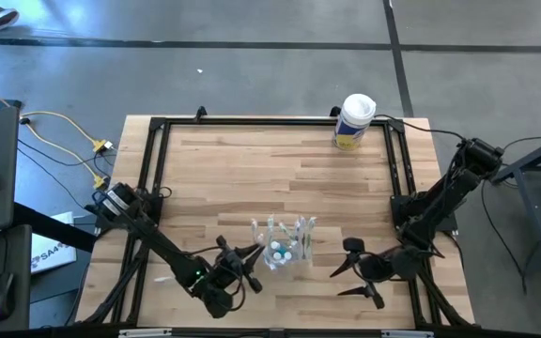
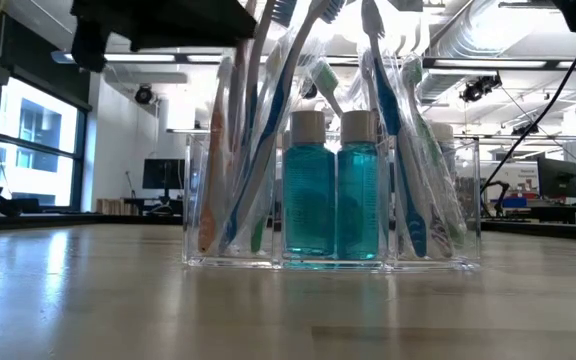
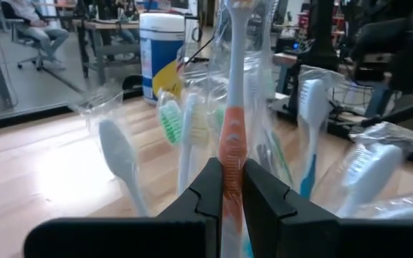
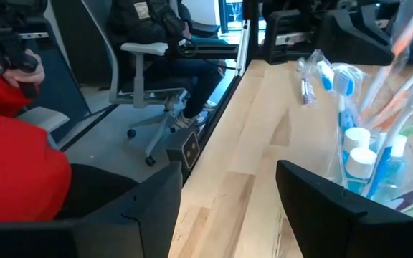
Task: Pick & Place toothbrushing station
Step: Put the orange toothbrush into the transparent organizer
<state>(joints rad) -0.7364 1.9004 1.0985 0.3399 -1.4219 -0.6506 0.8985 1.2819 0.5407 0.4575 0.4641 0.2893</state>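
Late in the task, I'd judge: my left tool (image 3: 232, 188) is clamped on one orange-handled brush (image 3: 231, 154) that stands in the station (image 1: 285, 246). My right tool (image 1: 355, 272) waits just right of the station, fingers apart, holding nothing. Left to do, as I read it: let go of this brush in the station. The station sits near the front edge of the tabletop (image 1: 252, 174), between my two arms. It's a clear compartmented holder: wrapped brushes fan out upright and tilted in the side cells, blue, orange, green and white handles, with three teal bottles (image 2: 308, 185) with pale caps in the middle. The canister (image 1: 354, 120) stands at the far right edge, well apart.
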